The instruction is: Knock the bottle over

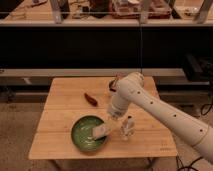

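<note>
The bottle (127, 128) is small and clear with a whitish cap. It stands upright on the wooden table (65, 102), just right of the green bowl (86, 134). My gripper (102, 132) hangs low over the bowl's right rim, immediately left of the bottle. It is open and I see nothing held between its fingers. The white arm comes down to it from the lower right.
A small reddish-brown object (91, 98) lies on the table behind the bowl. A brownish item (114, 83) shows partly behind my arm near the table's far edge. Dark shelving runs along the back.
</note>
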Robot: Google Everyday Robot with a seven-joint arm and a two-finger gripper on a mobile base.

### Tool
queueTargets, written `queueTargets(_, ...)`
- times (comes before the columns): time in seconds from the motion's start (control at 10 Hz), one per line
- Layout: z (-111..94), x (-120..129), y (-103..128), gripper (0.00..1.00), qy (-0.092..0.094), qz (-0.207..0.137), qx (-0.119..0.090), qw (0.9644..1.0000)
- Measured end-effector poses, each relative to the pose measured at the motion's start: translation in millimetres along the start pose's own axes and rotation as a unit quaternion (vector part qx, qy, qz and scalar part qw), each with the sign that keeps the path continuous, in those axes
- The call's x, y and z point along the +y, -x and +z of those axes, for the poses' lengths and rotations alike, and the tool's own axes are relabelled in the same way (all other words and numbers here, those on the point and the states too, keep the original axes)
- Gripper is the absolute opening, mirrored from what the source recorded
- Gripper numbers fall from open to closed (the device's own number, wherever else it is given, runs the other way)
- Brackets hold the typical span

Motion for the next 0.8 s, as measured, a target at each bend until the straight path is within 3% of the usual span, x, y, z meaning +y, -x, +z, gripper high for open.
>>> queueTargets(0.5, -1.5, 0.8, -0.6, 0.66, 0.001, 0.0, 0.0, 1.0)
queueTargets(0.7, -22.5, 9.6, -13.2, 0.66, 0.013, -0.011, 0.011, 0.9998)
queueTargets(0.8, -53.7, 21.1, -31.0, 0.66, 0.032, -0.025, 0.025, 0.9989)
